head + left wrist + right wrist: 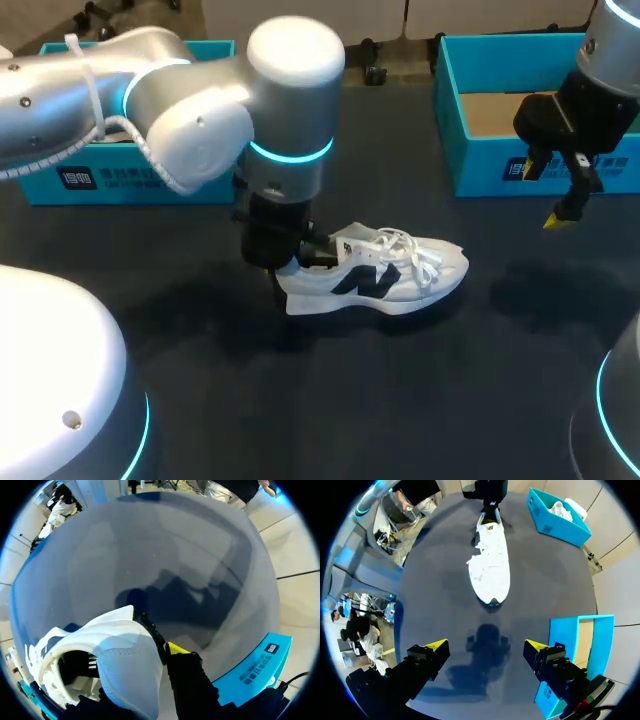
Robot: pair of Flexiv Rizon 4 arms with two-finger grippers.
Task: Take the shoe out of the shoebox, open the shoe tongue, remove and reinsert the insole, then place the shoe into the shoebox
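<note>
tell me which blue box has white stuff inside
The left box, far from the right gripper: white stuff lies in it. The right box shows only a bare brown bottom.

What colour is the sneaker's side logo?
Dark, near black, on the white sneaker; head view best.

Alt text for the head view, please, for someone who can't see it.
A white shoe is held just above a dark table, the left gripper at its heel. The right gripper hangs open before the right box; a left box sits behind too, both blue.
</note>
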